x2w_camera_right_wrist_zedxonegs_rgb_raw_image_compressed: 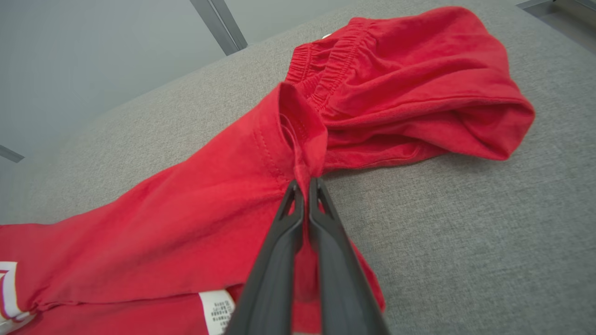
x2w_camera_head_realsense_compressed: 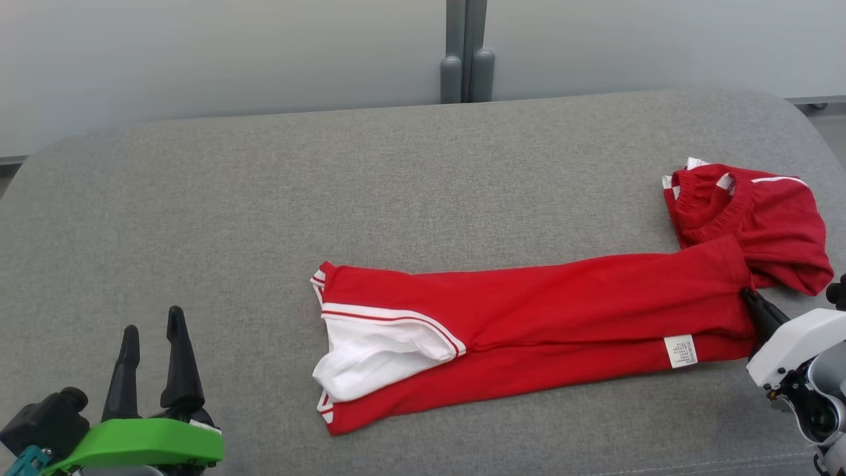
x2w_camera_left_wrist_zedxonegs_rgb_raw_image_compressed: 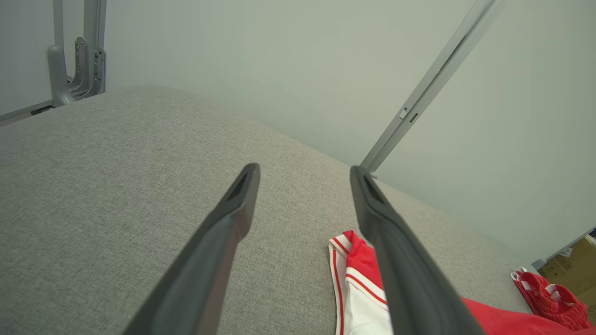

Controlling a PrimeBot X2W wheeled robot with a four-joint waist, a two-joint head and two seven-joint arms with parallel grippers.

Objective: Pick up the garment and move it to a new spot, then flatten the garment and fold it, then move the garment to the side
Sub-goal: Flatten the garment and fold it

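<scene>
The garment (x2w_camera_head_realsense_compressed: pixel 542 317) is a red piece with white trim, folded into a long strip across the grey surface, its white-lined end at the left. At the right, a separate red garment with an elastic waistband lies heaped. My right gripper (x2w_camera_right_wrist_zedxonegs_rgb_raw_image_compressed: pixel 305 184) is shut on a pinch of red fabric at the strip's right end; in the head view my right gripper (x2w_camera_head_realsense_compressed: pixel 750 294) touches that same edge. At the lower left my left gripper (x2w_camera_head_realsense_compressed: pixel 152 330) stands open, well clear of the cloth. The left wrist view has my left gripper (x2w_camera_left_wrist_zedxonegs_rgb_raw_image_compressed: pixel 305 172) open over bare surface, the garment (x2w_camera_left_wrist_zedxonegs_rgb_raw_image_compressed: pixel 358 284) beside its right finger.
The grey fabric-covered surface (x2w_camera_head_realsense_compressed: pixel 264 218) stretches wide, with rounded far corners. A pale wall and a grey metal post (x2w_camera_head_realsense_compressed: pixel 466 53) stand behind it. A cardboard box (x2w_camera_left_wrist_zedxonegs_rgb_raw_image_compressed: pixel 575 260) sits past the surface's right end.
</scene>
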